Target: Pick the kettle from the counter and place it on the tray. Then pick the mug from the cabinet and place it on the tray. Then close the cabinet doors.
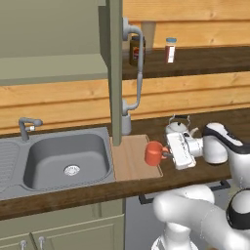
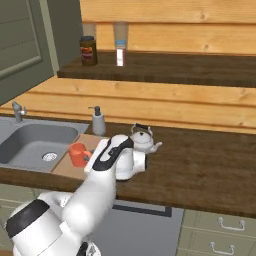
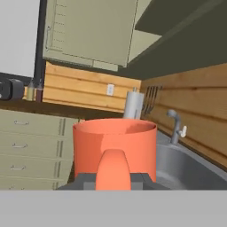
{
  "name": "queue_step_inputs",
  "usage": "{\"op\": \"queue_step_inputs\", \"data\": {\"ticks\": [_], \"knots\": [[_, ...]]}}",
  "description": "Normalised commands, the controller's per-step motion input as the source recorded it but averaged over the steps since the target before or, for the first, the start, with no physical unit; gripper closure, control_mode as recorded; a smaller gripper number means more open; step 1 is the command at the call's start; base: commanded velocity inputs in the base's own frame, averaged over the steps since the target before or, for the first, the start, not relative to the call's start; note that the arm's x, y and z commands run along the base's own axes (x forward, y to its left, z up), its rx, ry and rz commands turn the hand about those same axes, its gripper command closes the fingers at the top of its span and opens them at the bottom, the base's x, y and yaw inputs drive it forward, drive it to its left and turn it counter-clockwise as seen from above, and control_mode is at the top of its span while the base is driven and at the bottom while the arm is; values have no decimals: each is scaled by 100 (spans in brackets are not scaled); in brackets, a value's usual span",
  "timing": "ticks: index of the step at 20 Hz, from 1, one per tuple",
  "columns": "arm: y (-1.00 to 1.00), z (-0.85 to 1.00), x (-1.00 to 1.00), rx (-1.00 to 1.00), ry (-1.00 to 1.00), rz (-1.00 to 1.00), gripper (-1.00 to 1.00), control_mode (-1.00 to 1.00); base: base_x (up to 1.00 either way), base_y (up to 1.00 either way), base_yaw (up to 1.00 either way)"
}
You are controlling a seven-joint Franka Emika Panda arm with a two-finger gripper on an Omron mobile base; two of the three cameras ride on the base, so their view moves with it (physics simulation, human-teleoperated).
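My gripper [image 1: 168,155] is shut on the side handle of the orange-red mug [image 1: 154,154] and holds it upright at the right edge of the tan tray [image 1: 128,161]. I cannot tell whether the mug touches the board. From the hand, the mug [image 3: 114,139] sits close in front, its handle between my fingertips [image 3: 88,181]. The silvery kettle [image 1: 177,128] stands on the dark counter [image 1: 195,122] just behind my hand, to the right of the tray. One cabinet door [image 1: 115,73] hangs open edge-on above the tray, beside the cabinet [image 1: 49,49].
A grey sink [image 1: 66,156] with a faucet [image 1: 27,128] lies left of the tray. A soap dispenser [image 2: 97,121] stands behind the tray. On the wall shelf sit a dark jar [image 2: 88,50] and a small white bottle [image 2: 120,55].
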Motion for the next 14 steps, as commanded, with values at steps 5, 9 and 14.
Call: {"op": "queue_step_inputs", "data": {"ticks": [5, 9, 14], "knots": [[0, -41, 47, 0, 0, 14, 100, -100, 0, 0, 0], [0, -37, 32, 0, 0, 9, 100, -100, 0, 0, 0], [1, -36, 27, 0, 0, 7, 100, -100, 0, 0, 0]]}}
